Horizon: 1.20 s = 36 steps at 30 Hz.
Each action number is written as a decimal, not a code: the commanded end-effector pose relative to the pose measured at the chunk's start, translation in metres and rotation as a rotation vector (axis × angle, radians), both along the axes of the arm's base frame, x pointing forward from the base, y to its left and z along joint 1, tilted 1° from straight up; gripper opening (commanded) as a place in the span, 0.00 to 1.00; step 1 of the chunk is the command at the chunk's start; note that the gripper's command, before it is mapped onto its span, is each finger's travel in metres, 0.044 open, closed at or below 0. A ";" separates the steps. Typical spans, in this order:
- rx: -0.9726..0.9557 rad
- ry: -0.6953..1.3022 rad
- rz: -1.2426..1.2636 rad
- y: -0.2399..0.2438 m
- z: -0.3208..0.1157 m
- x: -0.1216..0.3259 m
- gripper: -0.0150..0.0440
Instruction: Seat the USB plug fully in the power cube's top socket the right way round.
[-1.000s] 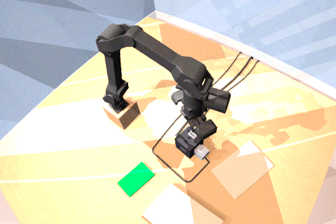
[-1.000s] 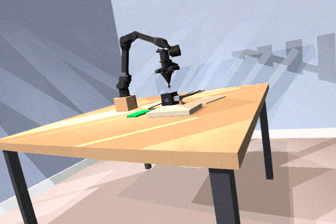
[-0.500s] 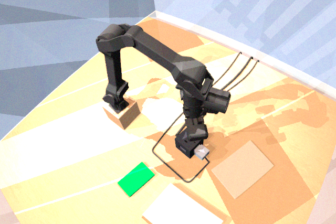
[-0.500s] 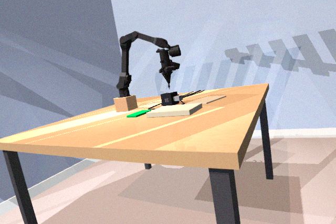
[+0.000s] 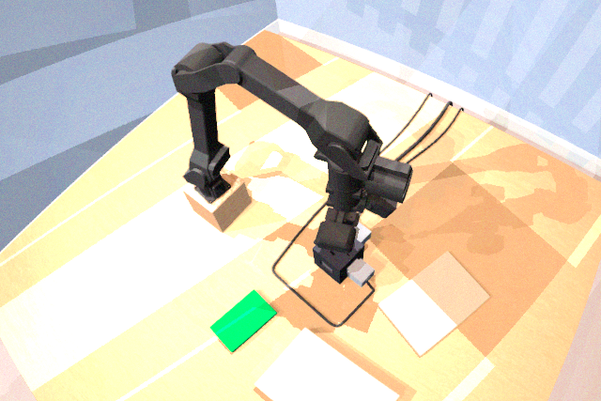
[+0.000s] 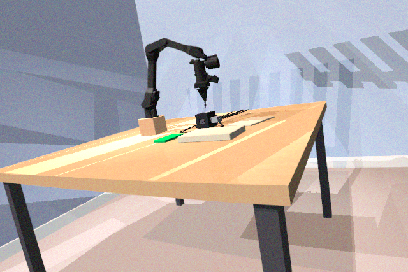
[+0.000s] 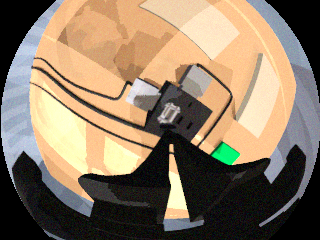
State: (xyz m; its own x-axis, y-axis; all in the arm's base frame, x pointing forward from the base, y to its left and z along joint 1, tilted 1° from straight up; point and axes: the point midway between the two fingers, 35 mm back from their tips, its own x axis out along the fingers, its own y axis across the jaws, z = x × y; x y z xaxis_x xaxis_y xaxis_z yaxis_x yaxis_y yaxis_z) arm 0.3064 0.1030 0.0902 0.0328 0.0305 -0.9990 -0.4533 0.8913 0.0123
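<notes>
The black power cube (image 5: 332, 268) (image 6: 204, 120) (image 7: 192, 112) stands on the table near its middle. My gripper (image 5: 337, 247) (image 6: 204, 105) (image 7: 170, 137) points straight down a little above the cube's top. It is shut on nothing; the small grey USB plug (image 7: 170, 115) shows beyond the fingertips on the cube's top face. In the top and exterior views the plug is too small or hidden to make out. I cannot tell whether its tip touches the socket. A grey plug (image 5: 362, 272) (image 7: 142, 94) sits in one side of the cube and another plug (image 5: 362, 234) (image 7: 196, 79) in an adjoining side.
A green card (image 5: 242, 319) (image 6: 167, 137) (image 7: 226, 154) lies flat to the front left of the cube. A pale flat pad (image 5: 432, 309) (image 6: 210, 134) lies to its right. A black cable (image 5: 287, 285) loops around the cube. Three cables (image 5: 422, 130) run to the back. The arm's wooden base block (image 5: 227, 207) (image 6: 152, 125) stands to the left.
</notes>
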 end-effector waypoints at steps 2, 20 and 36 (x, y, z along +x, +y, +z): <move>0.004 0.004 -0.130 0.000 0.000 0.000 0.25; 0.020 0.018 -0.600 0.000 0.000 0.000 0.25; 0.033 0.031 -1.019 0.000 0.000 0.000 0.25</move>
State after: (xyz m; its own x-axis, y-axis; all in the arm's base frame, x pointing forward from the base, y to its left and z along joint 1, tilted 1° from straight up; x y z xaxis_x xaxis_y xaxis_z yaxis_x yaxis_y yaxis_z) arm 0.3064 0.1030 0.0902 0.0327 0.0304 -0.9990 0.4542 0.8899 0.0420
